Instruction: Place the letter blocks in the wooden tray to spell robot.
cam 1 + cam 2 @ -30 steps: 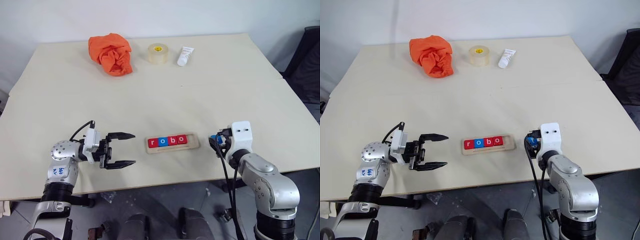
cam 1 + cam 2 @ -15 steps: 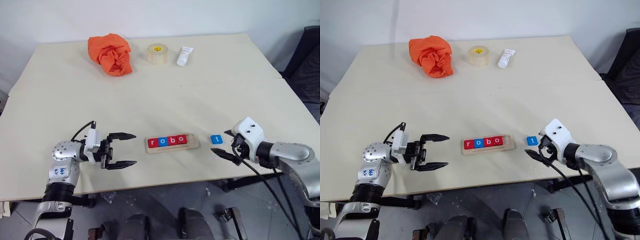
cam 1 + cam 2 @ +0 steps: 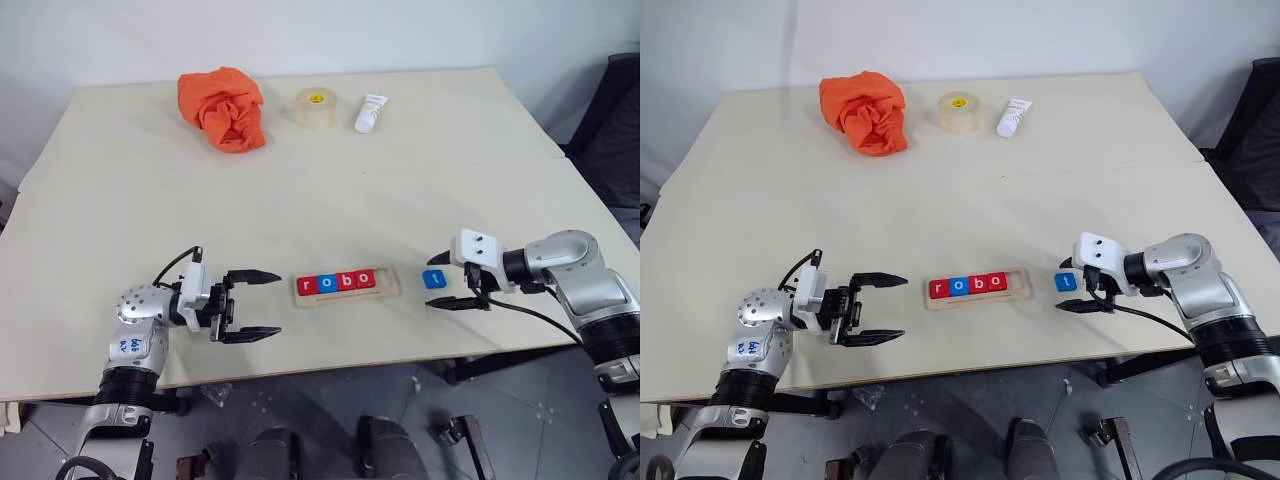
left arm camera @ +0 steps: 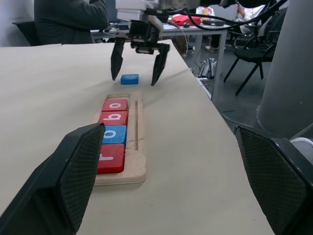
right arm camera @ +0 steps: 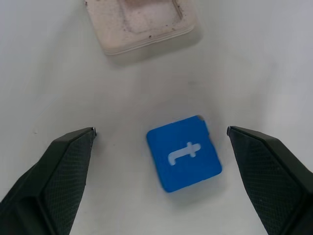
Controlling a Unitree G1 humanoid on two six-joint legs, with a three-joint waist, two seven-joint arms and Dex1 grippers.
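Left eye view: pale wooden tray [image 3: 346, 285] holds red and blue tiles [image 3: 336, 282] spelling "robo". Blue "t" tile [image 3: 434, 279] lies right of it on the worktop [image 3: 300, 200], between the right gripper's [image 3: 452, 280] open jaws. Left gripper [image 3: 262, 305] open, empty.

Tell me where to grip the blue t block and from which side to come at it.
Grip the blue t block across two opposite side edges, coming down from above. It lies flat on the table, apart from the wooden tray, so only its thin edges offer purchase. The right gripper already straddles it, open.
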